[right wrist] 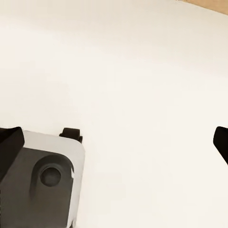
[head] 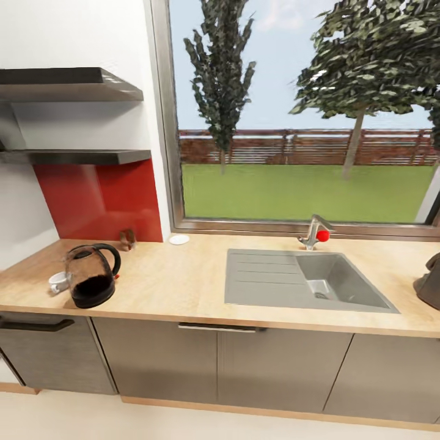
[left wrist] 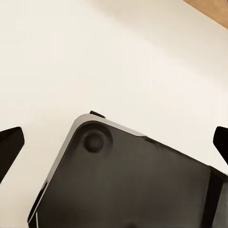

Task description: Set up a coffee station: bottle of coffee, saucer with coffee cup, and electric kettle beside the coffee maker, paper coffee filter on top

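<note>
The electric kettle point(head: 91, 275), clear glass with a black base and loop handle, stands at the left end of the kitchen countertop point(head: 183, 281). The small white coffee cup point(head: 58, 282) sits just left of it. The white saucer point(head: 179, 239) lies at the back by the window sill. Part of the dark grey coffee maker point(head: 429, 282) shows at the counter's far right, cut by the frame. Two black kitchen shelves point(head: 73, 157) hang on the left wall, and no bottle shows on them. My left gripper point(left wrist: 114, 145) and right gripper point(right wrist: 114, 142) hang open over the cream floor.
A grey sink point(head: 305, 281) with a faucet point(head: 315, 232) is set in the counter's middle right. A small brownish object point(head: 128, 239) stands by the red backsplash. Grey cabinet fronts run below. The robot's dark base point(left wrist: 128, 185) lies under both wrists.
</note>
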